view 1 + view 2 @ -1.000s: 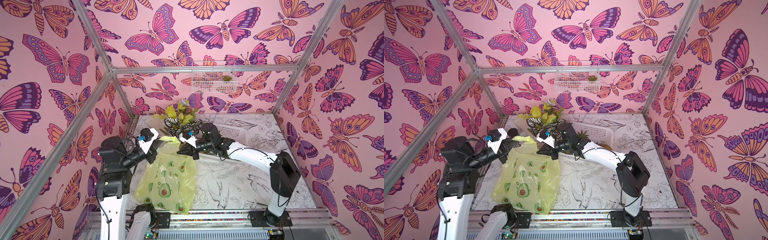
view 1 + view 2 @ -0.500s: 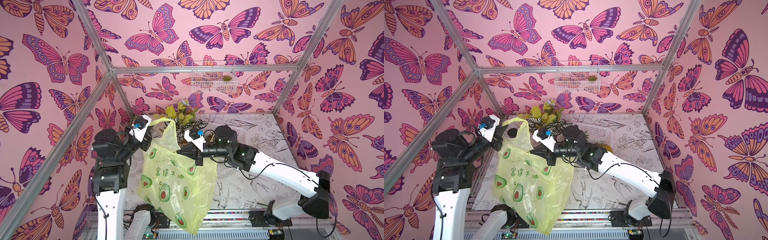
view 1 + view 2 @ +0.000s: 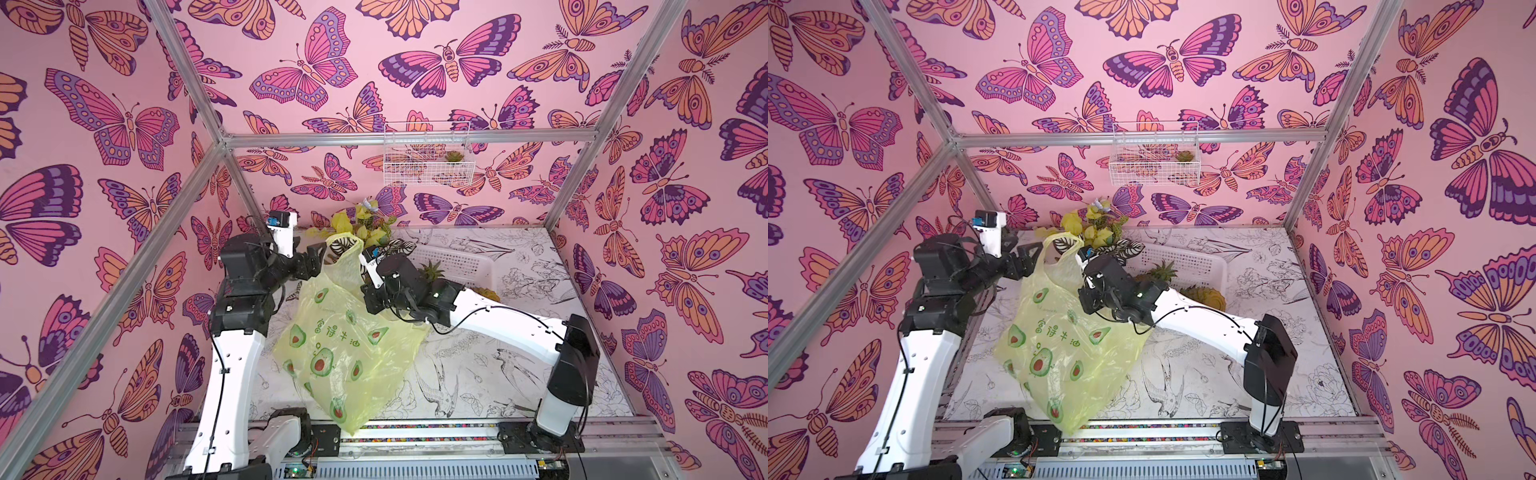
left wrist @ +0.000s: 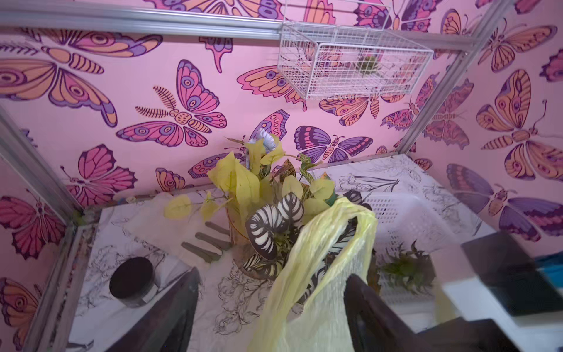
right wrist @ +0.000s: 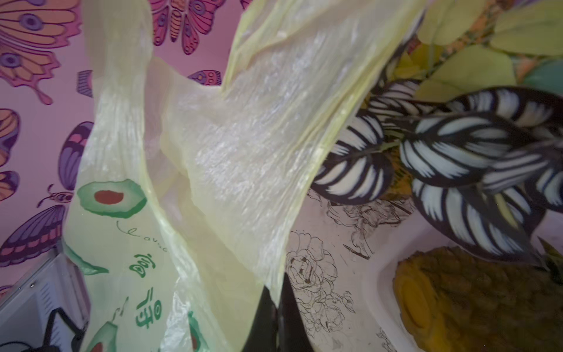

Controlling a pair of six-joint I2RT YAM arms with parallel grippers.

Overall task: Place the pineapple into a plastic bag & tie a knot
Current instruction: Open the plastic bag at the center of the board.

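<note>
I see the plastic bag [image 3: 345, 345] before the basket [image 3: 465, 257] holding the pineapple [image 3: 486, 293]; the plant [image 3: 365, 224] stands left of it.

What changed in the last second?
Both arms were holding the plastic bag up off the table. The left end effector then opened and let go of its handle loop, which now sits loose between the jaws. The right end effector stays shut on the plastic bag. The pineapple is still in the white basket.
</note>
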